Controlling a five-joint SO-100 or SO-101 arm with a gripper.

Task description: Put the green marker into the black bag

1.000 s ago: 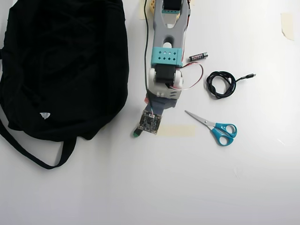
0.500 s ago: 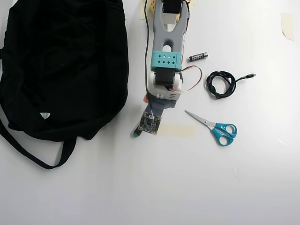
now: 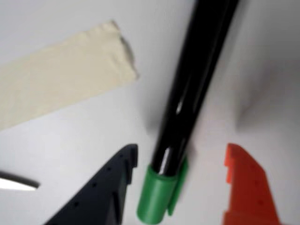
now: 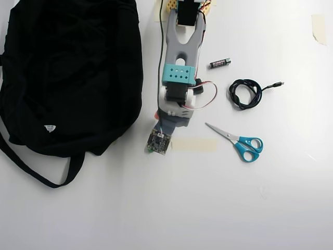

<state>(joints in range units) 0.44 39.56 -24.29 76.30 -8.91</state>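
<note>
**Approach stage: marker straddled, not yet gripped**

Wrist view: the gripper [image 3: 180, 187] stands open, one jaw each side of the green marker [image 3: 187, 108], apparently touching neither. The marker lies on the table beside a tape strip [image 3: 61, 89]. Overhead, the black bag [image 4: 67, 73] lies left of the arm; grasp, lift and transfer remain.

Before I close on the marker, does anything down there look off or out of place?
Nothing stands out. The green marker lies flat between the open end effector fingers; tape strip beside it is flat, and the black bag, scissors and cable sit undisturbed.
</note>
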